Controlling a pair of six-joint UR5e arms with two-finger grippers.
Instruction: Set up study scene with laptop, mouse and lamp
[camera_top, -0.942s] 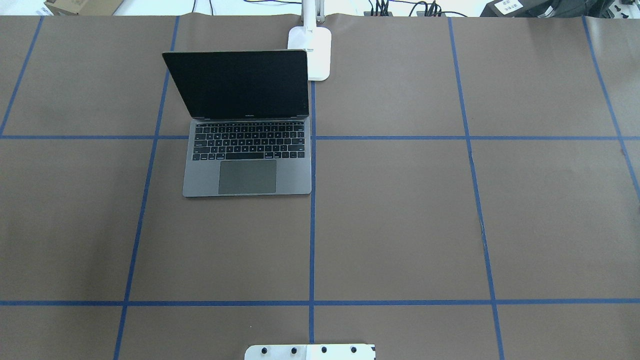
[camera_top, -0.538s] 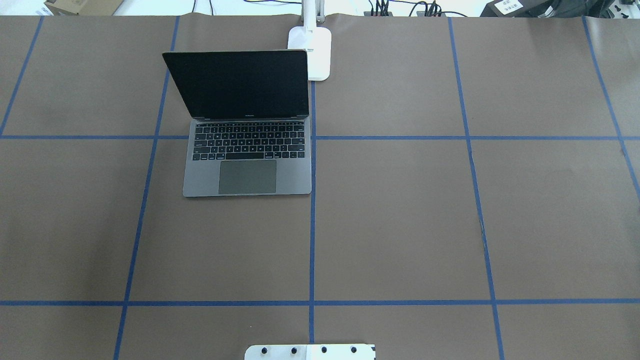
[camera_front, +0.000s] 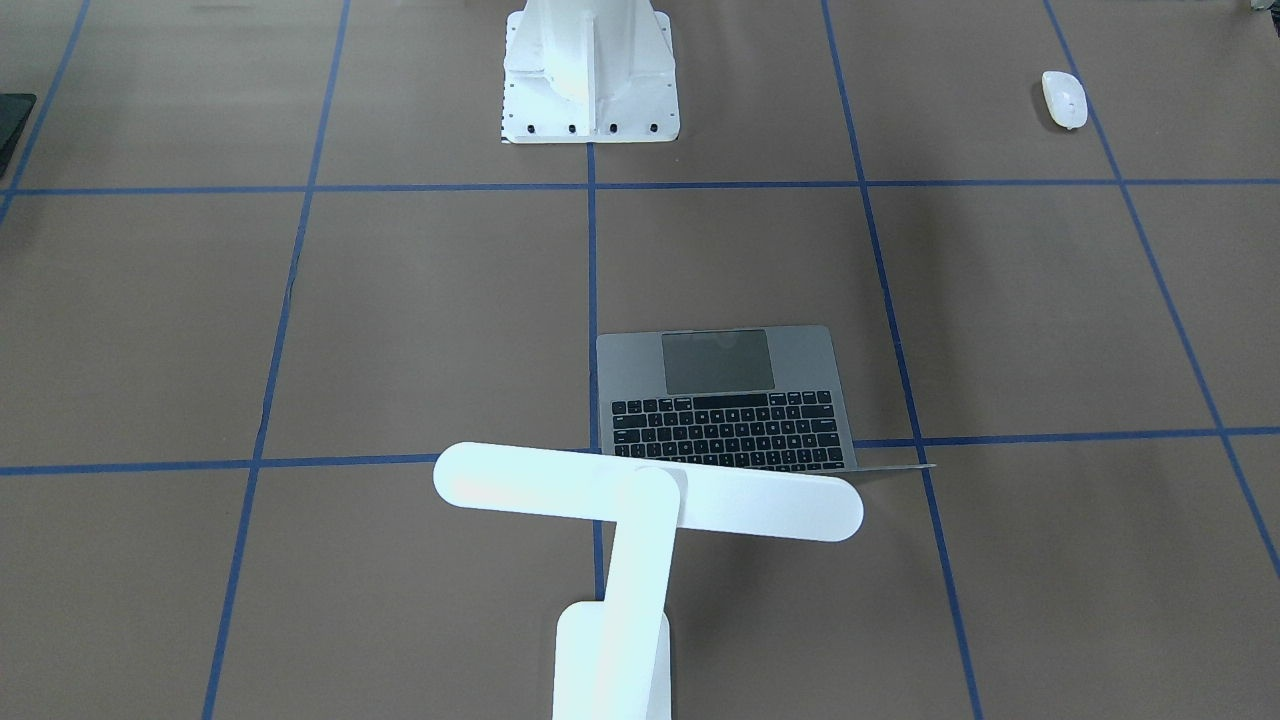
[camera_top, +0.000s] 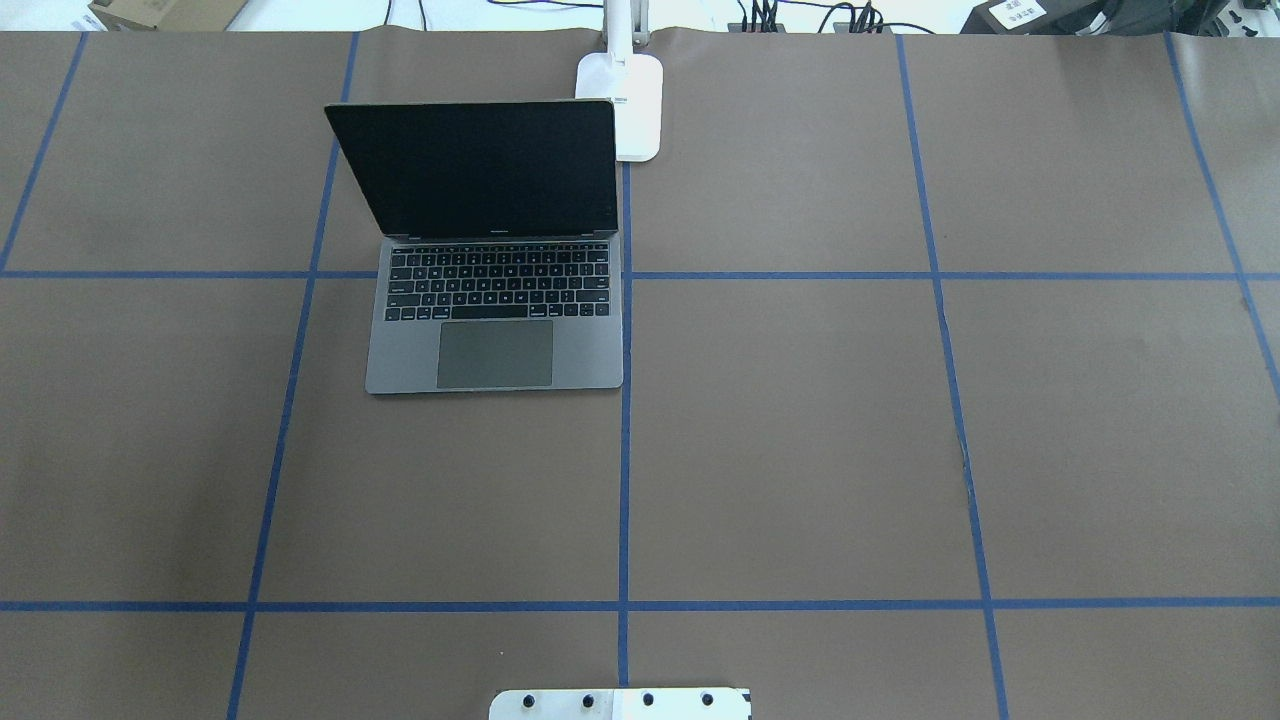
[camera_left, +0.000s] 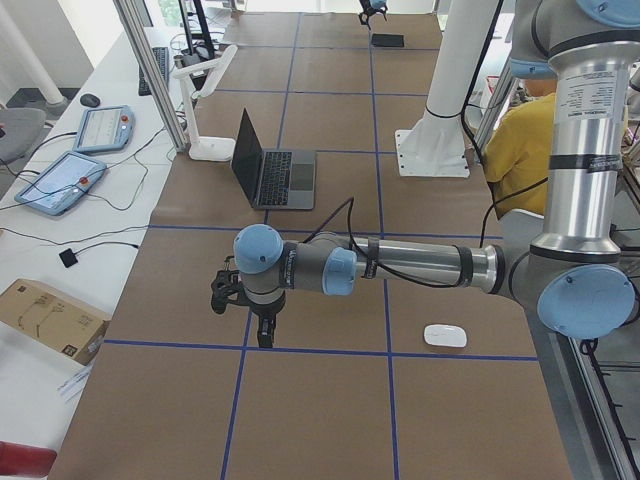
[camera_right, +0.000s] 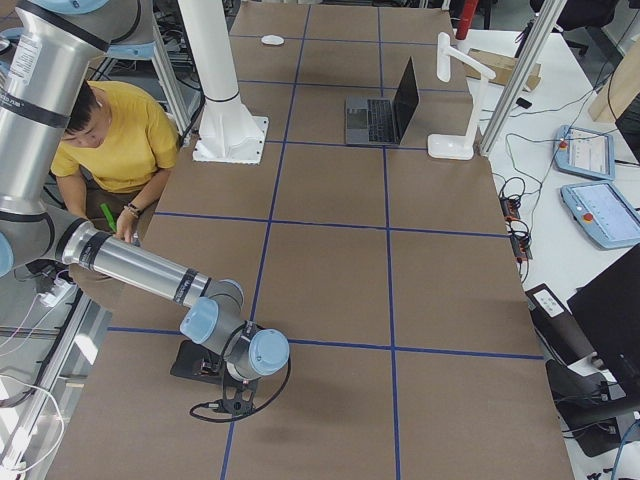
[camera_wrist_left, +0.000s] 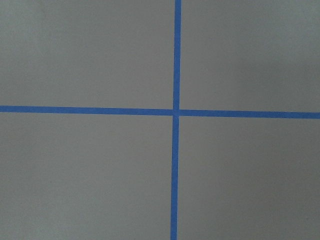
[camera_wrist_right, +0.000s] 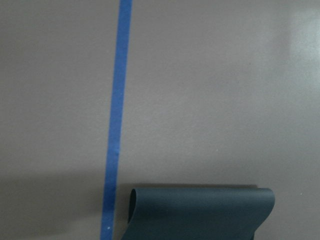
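Note:
The laptop (camera_top: 495, 300) stands open with a dark screen, left of the table's centre line; it also shows in the front view as the laptop (camera_front: 730, 400). Behind its right corner stands the lamp (camera_top: 630, 110), whose bar head (camera_front: 640, 495) hangs over the laptop's hinge. The mouse (camera_front: 1064, 100) lies on the robot's left, near the robot's side of the table. My left gripper (camera_left: 262, 335) points down over the paper, farther out than the mouse (camera_left: 445, 335). My right gripper (camera_right: 235, 400) hovers by a black mat (camera_right: 195, 362). Whether either is open or shut, I cannot tell.
The white bolted pedestal (camera_front: 590, 70) stands at the table's middle, on the robot's side. Blue tape lines (camera_wrist_left: 175, 111) grid the brown paper. A person in a yellow shirt (camera_right: 120, 130) sits beside the table. Tablets and cables (camera_left: 80, 160) lie on the far bench.

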